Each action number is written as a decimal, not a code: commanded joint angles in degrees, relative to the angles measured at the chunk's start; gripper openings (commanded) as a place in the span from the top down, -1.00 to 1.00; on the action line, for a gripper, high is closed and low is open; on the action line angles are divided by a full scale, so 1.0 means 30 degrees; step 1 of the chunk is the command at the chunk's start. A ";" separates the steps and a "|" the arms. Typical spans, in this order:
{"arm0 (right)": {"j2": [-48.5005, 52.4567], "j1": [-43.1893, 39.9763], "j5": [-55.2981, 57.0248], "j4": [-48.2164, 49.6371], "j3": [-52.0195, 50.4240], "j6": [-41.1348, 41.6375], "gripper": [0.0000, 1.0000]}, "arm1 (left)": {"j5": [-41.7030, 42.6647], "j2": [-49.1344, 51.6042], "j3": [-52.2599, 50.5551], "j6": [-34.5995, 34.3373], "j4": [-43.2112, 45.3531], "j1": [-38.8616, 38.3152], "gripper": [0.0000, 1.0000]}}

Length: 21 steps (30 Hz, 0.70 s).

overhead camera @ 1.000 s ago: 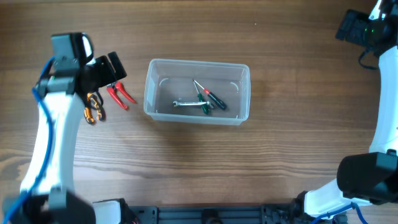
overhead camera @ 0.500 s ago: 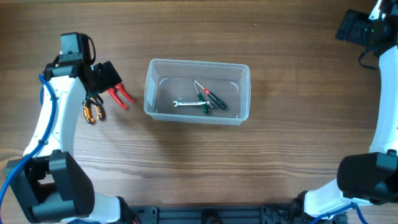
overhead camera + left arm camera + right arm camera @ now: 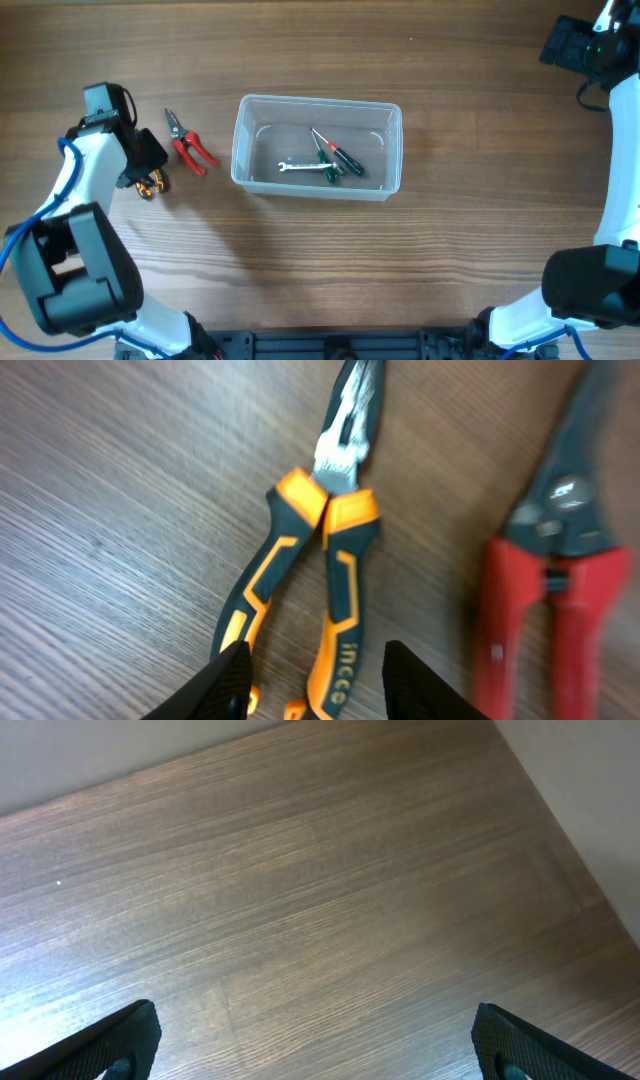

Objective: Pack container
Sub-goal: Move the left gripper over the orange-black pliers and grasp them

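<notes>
The container (image 3: 243,112), a clear plastic tub, stands mid-table and holds a small wrench (image 3: 300,167) and screwdrivers (image 3: 338,156). Left of it lie red-handled cutters (image 3: 188,148) and orange-and-black pliers (image 3: 153,184). My left gripper (image 3: 140,168) is low over the pliers. In the left wrist view its fingers (image 3: 228,682) straddle the handle ends of the pliers (image 3: 322,550); the left finger meets one handle and a gap shows beside the other finger. My left gripper (image 3: 318,682) is partly closed. The red cutters (image 3: 560,600) lie beside it. My right gripper (image 3: 315,1040) is wide open over bare wood.
The right arm (image 3: 575,45) is raised at the far right corner, away from the tub. A pale wall edge (image 3: 580,780) borders the table there. Wooden tabletop (image 3: 320,260) spreads in front of the tub.
My left gripper has moved left and down from over the red cutters to the orange pliers, uncovering the cutters, and its jaws have narrowed. The right arm has not moved.
</notes>
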 commanded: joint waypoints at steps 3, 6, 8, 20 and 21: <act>0.0087 0.0044 -0.0022 0.0015 0.0087 0.0350 -1.00 | -0.0175 0.0568 -0.0160 0.0940 0.0138 0.0109 0.12; 0.0087 0.0044 -0.0015 0.0015 0.0087 0.0350 -0.99 | -0.0175 0.0634 -0.0160 0.0933 0.0073 0.0109 0.09; 0.0087 0.0044 -0.0015 0.0015 0.0087 0.0357 -0.99 | 0.0073 0.0634 -0.0160 0.0940 0.0073 0.0109 0.08; 0.0087 0.0044 -0.0022 0.0015 0.0087 0.0357 -1.00 | 0.1122 0.0772 -0.0168 0.0925 0.0153 0.0087 0.17; 0.0087 0.0044 -0.0022 0.0015 0.0087 0.0357 -1.00 | 0.1122 0.0933 -0.0168 0.0925 0.0153 0.0087 0.17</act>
